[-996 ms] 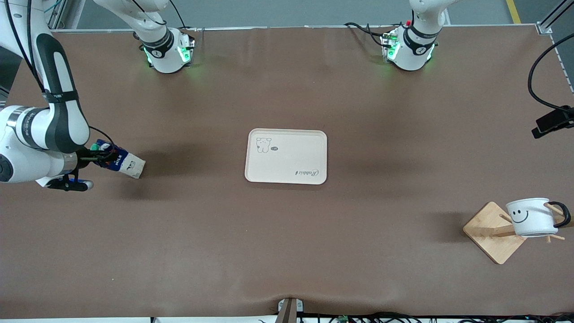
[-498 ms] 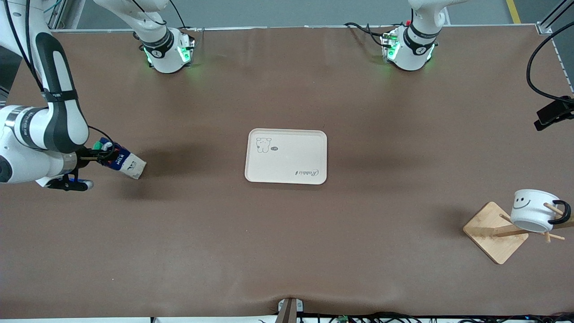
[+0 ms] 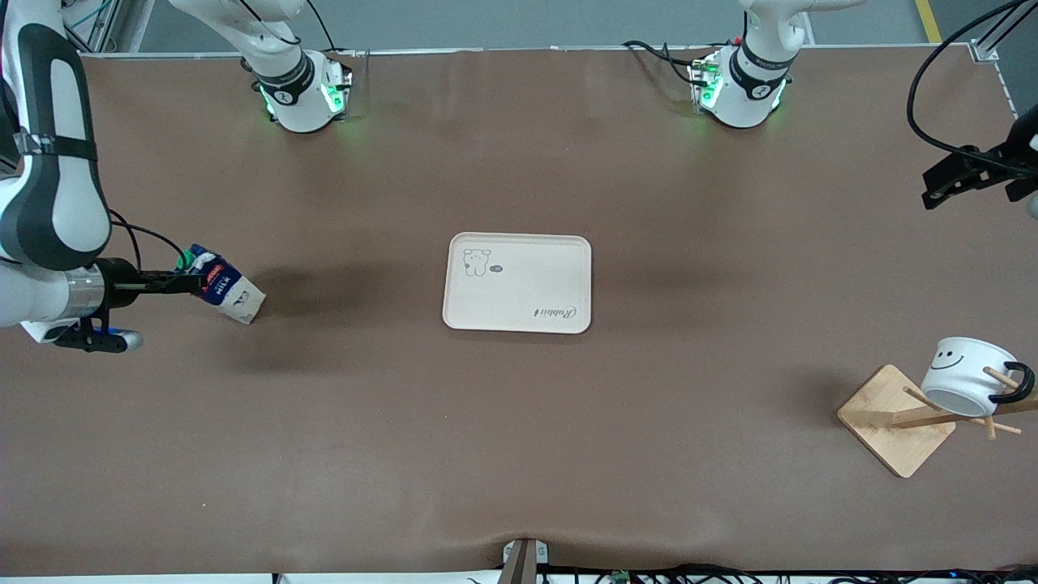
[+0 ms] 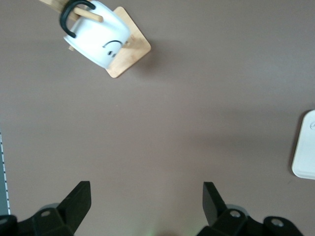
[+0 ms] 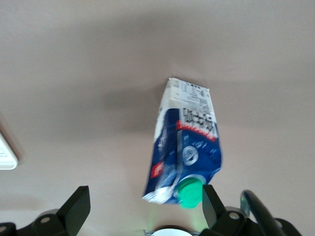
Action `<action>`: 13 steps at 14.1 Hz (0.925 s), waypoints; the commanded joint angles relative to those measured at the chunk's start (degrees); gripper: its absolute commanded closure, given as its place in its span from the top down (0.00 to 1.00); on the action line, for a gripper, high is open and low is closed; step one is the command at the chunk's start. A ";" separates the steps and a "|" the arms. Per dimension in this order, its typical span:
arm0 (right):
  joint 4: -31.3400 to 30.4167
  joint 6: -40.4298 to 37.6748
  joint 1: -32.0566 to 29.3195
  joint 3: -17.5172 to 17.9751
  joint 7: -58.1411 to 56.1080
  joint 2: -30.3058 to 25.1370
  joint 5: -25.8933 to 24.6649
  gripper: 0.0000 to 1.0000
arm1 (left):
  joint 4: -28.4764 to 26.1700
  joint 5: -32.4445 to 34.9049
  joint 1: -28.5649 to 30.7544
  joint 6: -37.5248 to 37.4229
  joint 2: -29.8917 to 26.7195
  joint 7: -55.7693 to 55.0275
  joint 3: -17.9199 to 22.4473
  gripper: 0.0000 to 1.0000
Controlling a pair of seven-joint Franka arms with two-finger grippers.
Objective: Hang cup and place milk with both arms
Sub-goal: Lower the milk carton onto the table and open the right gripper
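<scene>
The cup (image 3: 965,375), white with a black smiley and black handle, hangs tilted by its handle on a peg of the wooden rack (image 3: 890,420). The left wrist view shows the cup (image 4: 98,35) on its peg, well away from my open, empty left gripper (image 4: 146,201). That left gripper (image 3: 941,185) is up in the air at the left arm's end of the table. The milk (image 3: 225,292) stands upright on the table at the right arm's end. My right gripper (image 3: 188,281) is open at the carton's top. The green cap (image 5: 189,192) sits close beside one finger (image 5: 212,204), and the milk (image 5: 189,137) is not gripped.
A cream tray (image 3: 519,320) with a small bear drawing lies at the table's middle, between the milk and the rack. Its rim shows at the edge of both wrist views, tray (image 4: 306,152) and tray (image 5: 6,153). The rack's pegs (image 3: 1001,377) stick out sideways.
The left gripper has pulled up and away from the cup, which swung and settled on its peg. The right arm has drawn back from the milk, so only the carton's top stays between the fingers.
</scene>
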 commanded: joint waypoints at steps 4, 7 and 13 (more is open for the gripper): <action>21.45 -15.54 1.97 -0.03 0.25 0.10 0.10 1.00 | -2.99 -1.42 -0.82 -0.68 -3.35 -0.44 0.51 1.00; 20.68 -18.77 3.98 0.23 19.49 -4.88 0.36 1.00 | -2.99 -1.42 -0.65 -1.29 -3.35 -0.45 0.42 1.00; -6.03 0.88 8.30 0.23 22.34 -24.40 -4.73 1.00 | -2.99 -3.18 -0.74 -0.86 -2.56 -0.45 0.34 1.00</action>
